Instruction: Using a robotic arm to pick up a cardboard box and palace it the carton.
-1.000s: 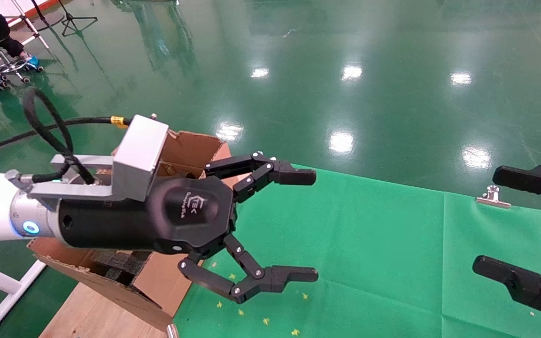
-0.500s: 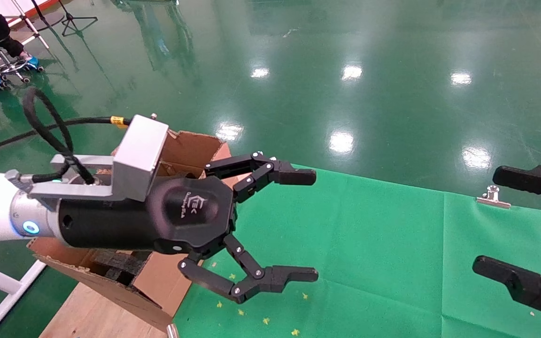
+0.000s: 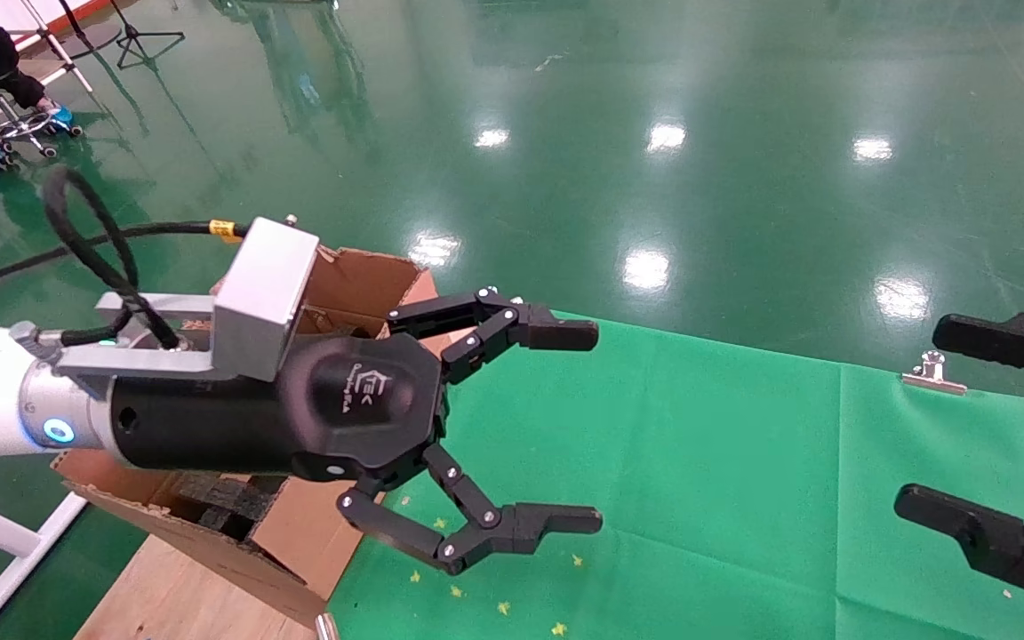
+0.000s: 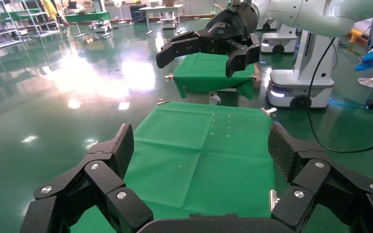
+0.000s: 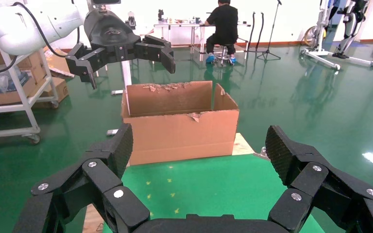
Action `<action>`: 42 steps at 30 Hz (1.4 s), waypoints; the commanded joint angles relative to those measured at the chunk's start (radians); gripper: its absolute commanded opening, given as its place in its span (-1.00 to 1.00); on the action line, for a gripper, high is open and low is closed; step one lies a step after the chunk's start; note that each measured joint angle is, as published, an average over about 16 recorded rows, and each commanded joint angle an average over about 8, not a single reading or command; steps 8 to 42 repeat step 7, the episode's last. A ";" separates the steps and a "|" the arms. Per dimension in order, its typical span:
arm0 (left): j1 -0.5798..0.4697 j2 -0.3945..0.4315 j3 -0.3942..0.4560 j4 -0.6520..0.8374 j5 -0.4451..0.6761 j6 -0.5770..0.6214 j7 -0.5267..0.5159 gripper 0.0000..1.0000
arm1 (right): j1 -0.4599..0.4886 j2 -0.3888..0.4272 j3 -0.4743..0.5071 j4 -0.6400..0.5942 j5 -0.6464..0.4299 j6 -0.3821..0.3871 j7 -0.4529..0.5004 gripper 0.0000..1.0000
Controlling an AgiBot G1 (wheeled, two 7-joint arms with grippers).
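Glossy green floor, matt green cloth, rough torn corrugated carton, brushed metal bracket.

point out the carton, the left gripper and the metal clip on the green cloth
carton point(image 5: 182, 133), right wrist view, on its front wall.
left gripper point(image 3: 596, 427), head view, midway between its open fingertips.
metal clip point(image 3: 932, 377), head view, on its silver body at the cloth's far edge.

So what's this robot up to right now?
Nothing is being held at the moment. The left gripper hangs open above the green cloth, beside the carton with torn flaps. The right gripper is open too, over the cloth's other side. The small cardboard box it should pack is not in view.
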 commanded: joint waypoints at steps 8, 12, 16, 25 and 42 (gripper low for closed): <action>0.000 0.000 0.000 0.000 0.000 0.000 0.000 1.00 | 0.000 0.000 0.000 0.000 0.000 0.000 0.000 1.00; 0.000 0.000 0.000 0.000 0.000 0.000 0.000 1.00 | 0.000 0.000 0.000 0.000 0.000 0.000 0.000 1.00; 0.000 0.000 0.000 0.000 0.000 0.000 0.000 1.00 | 0.000 0.000 0.000 0.000 0.000 0.000 0.000 1.00; 0.000 0.000 0.000 0.000 0.000 0.000 0.000 1.00 | 0.000 0.000 0.000 0.000 0.000 0.000 0.000 1.00; 0.000 0.000 0.000 0.000 0.000 0.000 0.000 1.00 | 0.000 0.000 0.000 0.000 0.000 0.000 0.000 1.00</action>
